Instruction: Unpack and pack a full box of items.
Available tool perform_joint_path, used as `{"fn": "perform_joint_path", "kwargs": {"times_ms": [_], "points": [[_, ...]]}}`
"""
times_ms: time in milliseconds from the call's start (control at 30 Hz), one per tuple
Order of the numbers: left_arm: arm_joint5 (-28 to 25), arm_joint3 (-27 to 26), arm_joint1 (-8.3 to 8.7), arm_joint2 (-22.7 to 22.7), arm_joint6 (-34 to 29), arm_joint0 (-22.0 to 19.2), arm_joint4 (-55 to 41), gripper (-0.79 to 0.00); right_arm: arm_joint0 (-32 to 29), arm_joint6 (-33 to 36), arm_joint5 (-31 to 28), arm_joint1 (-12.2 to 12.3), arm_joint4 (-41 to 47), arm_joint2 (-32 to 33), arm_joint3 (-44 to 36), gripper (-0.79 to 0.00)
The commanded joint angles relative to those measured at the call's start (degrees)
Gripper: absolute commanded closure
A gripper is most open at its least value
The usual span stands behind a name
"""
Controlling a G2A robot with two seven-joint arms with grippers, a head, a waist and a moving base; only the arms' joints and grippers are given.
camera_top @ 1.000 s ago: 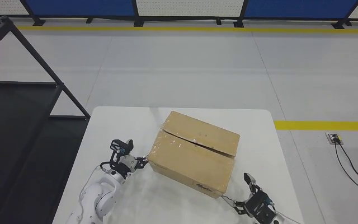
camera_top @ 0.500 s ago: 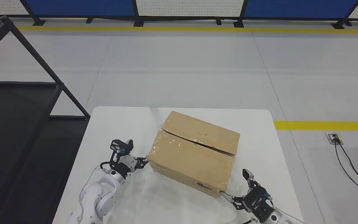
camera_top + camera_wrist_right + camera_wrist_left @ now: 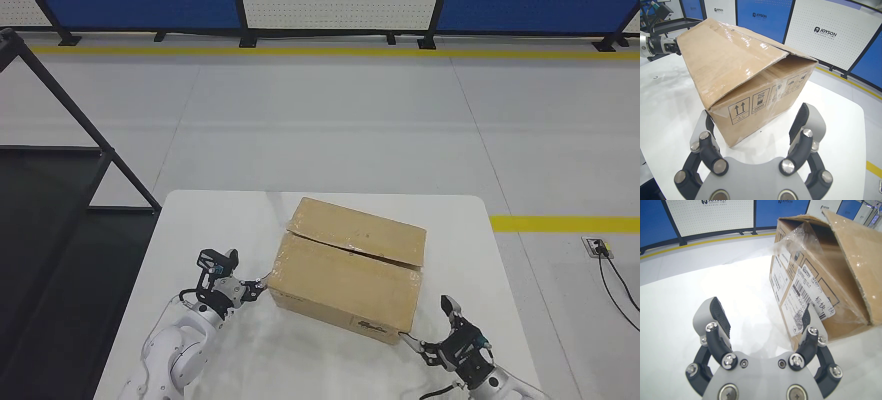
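A brown cardboard box (image 3: 345, 270) stands in the middle of the white table (image 3: 200, 225), its top flaps down but slightly gaping, with loose clear tape on them. My left gripper (image 3: 247, 290) is open at the box's left end; in the left wrist view the left gripper (image 3: 762, 317) has one finger against the labelled side of the box (image 3: 819, 266). My right gripper (image 3: 425, 322) is open at the near right corner. In the right wrist view that corner of the box (image 3: 738, 62) lies between the open fingers of the right gripper (image 3: 755, 121).
A black metal rack (image 3: 60, 150) stands off the table's left side. The table's front edge lies close behind both arms. Blue and white panels (image 3: 340, 12) line the far wall. Bare tabletop lies behind the box and to its right.
My right gripper has moved forward to the box's near right corner. The box has turned slightly. The left arm has kept still.
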Motion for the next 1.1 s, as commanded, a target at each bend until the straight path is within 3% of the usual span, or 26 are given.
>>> {"fn": "perform_joint_path", "kwargs": {"times_ms": [0, 1067], "points": [[-0.2, -0.8, 0.03, 0.2, -0.3, 0.6, 0.1, -0.785, 0.1, -0.1, 0.4, 0.0, 0.2, 0.2, 0.0, -0.785], [-0.3, -2.6, 0.17, 1.4, 0.1, 2.5, 0.1, -0.785, 4.5, 1.6, 3.4, 0.1, 0.9, -2.0, 1.8, -0.785]]}}
